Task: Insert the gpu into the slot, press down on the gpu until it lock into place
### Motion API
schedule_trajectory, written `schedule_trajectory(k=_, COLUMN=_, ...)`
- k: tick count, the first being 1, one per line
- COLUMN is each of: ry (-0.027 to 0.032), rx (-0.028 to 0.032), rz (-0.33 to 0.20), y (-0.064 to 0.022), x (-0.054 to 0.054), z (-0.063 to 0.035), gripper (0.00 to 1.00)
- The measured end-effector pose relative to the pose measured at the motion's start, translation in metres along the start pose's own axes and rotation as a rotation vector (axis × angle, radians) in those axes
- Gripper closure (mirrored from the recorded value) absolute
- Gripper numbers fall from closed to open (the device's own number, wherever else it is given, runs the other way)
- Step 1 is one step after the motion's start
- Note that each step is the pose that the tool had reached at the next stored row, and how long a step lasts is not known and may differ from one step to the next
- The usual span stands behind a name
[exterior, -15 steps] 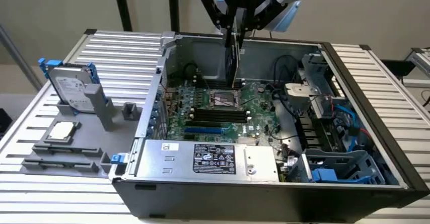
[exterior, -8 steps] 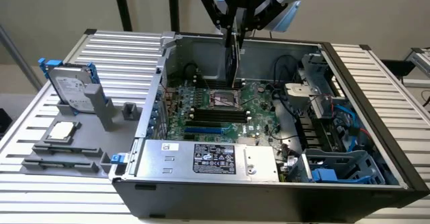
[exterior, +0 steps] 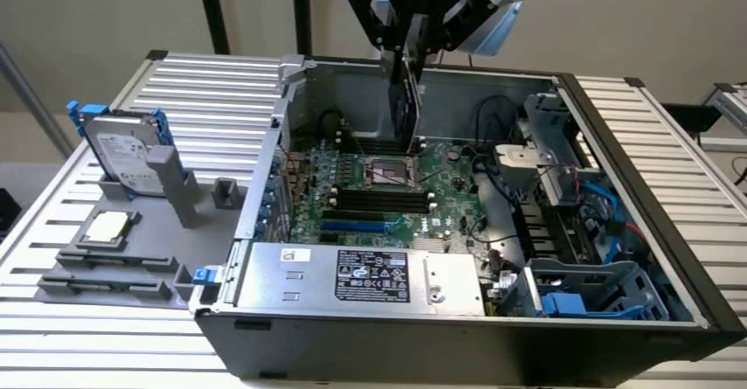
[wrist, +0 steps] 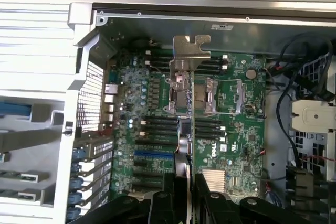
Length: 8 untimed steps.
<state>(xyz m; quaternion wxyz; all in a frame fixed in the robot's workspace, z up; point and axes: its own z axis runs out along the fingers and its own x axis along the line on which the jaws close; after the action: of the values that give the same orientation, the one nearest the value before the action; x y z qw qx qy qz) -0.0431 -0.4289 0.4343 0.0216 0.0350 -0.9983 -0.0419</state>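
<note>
My gripper (exterior: 411, 50) hangs above the open computer case, shut on the gpu (exterior: 407, 100), a thin black card held on edge and pointing down. The card's lower end hovers over the motherboard (exterior: 450, 218), near the CPU socket (exterior: 391, 172) and clear of the board. In the wrist view the gpu (wrist: 185, 129) shows edge-on, with its silver bracket (wrist: 191, 50) at the far end and my gripper (wrist: 184, 190) clamping the near end. The slot (exterior: 350, 228), a bright-blue strip, lies bare beside the black memory slots (exterior: 380, 201). The slot (wrist: 154, 153) sits off to one side of the card's line.
A silver power-supply box (exterior: 362, 275) fills the case's near side. A drive cage with blue parts (exterior: 583, 295) and loose cables stand at the exterior view's right. Outside the case, a hard drive (exterior: 122, 157) in a grey stand and a CPU chip (exterior: 108, 227) rest on the slatted table.
</note>
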Motion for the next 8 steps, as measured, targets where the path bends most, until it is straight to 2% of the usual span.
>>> schedule_trajectory(k=8, ry=0.0124, rx=0.0058, rz=-0.145, y=-0.0001, x=-0.0001, z=0.0015, gripper=0.74)
